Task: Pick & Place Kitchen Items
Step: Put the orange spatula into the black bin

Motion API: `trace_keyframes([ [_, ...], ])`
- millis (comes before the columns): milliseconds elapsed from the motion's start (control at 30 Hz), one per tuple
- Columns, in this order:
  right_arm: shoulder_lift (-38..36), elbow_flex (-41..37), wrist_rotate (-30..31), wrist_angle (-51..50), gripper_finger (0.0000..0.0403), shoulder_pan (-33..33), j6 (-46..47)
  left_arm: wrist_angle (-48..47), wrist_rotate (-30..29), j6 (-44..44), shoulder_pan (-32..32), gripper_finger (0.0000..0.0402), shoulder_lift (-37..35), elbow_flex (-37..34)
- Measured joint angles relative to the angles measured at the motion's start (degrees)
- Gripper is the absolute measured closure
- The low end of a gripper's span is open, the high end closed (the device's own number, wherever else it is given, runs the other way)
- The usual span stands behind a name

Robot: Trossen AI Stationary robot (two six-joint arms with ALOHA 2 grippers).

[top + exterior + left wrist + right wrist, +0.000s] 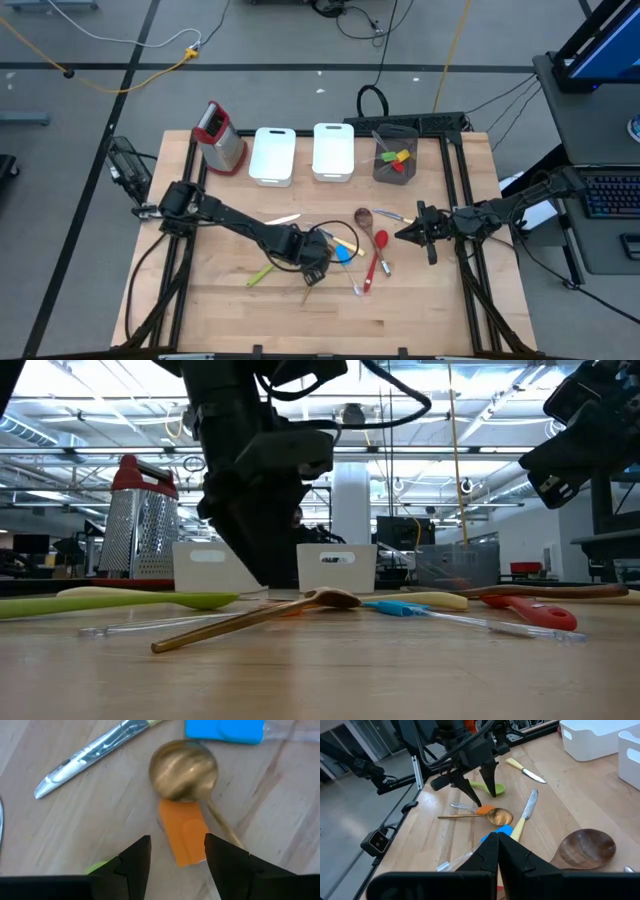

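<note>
Kitchen items lie mid-table. An orange spatula head (185,837) lies flat on the wood, partly under the bowl of a gold spoon (184,770). A blue spatula (225,730) and a cream-handled knife (95,755) lie beyond them. My left gripper (315,268) is open, pointing down, one finger on either side of the orange head (485,810); I cannot tell whether it touches. My right gripper (412,233) is shut and empty, in the air right of the items. A red spoon (378,255), a wooden spoon (363,216) and a green spoon (260,273) lie around.
A metal grater with a red top (220,138), two white bins (272,155) (333,150) and a grey cup (395,155) holding coloured pieces stand along the far edge. Another knife (283,220) lies left of the pile. Bare wood shows near the front edge (320,320).
</note>
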Motion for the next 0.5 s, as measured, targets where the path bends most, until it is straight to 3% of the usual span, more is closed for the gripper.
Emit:
trace_keyframes([
  [500,0.2,0.0,0.0,-0.1,0.0403,0.0,1.7,0.7,1.1,-1.5,-0.7,0.0208,4.5,0.3],
])
